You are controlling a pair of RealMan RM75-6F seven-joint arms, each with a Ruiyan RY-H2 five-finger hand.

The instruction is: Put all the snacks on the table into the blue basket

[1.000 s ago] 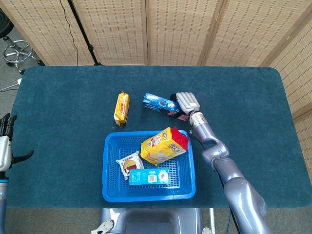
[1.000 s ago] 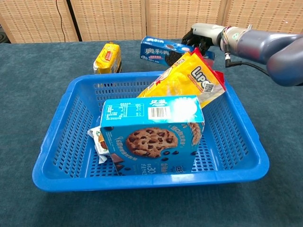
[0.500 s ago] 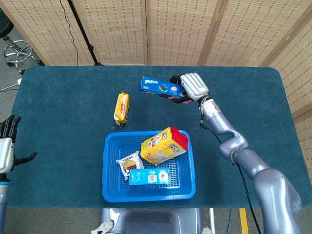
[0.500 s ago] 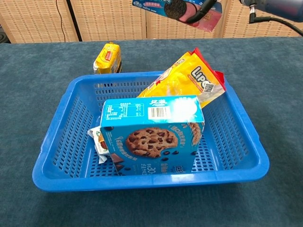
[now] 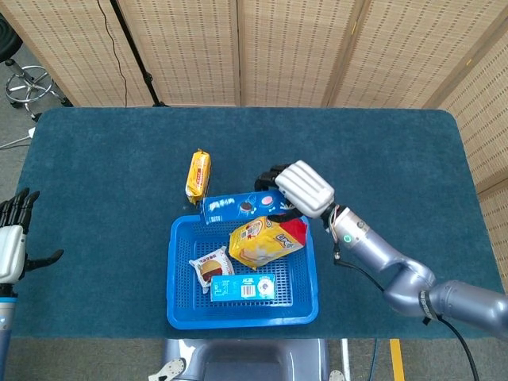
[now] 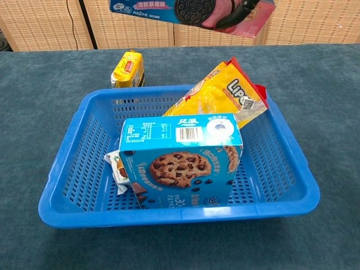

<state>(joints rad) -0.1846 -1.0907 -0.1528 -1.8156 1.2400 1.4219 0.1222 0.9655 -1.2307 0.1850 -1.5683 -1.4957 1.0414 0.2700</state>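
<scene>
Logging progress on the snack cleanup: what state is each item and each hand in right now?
Sandwich-cookie pack: held in the air above the basket's far edge.
Right hand: grips that pack.
Left hand: open, holds nothing.
Blue basket: holds three snacks.
Yellow snack pack: lying on the table, outside the basket.

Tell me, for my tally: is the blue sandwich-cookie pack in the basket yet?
Not yet. The right hand holds the cookie pack above the blue basket.

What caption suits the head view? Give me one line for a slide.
Right hand carries a blue cookie pack over the blue basket; a yellow snack remains on the table.
</scene>
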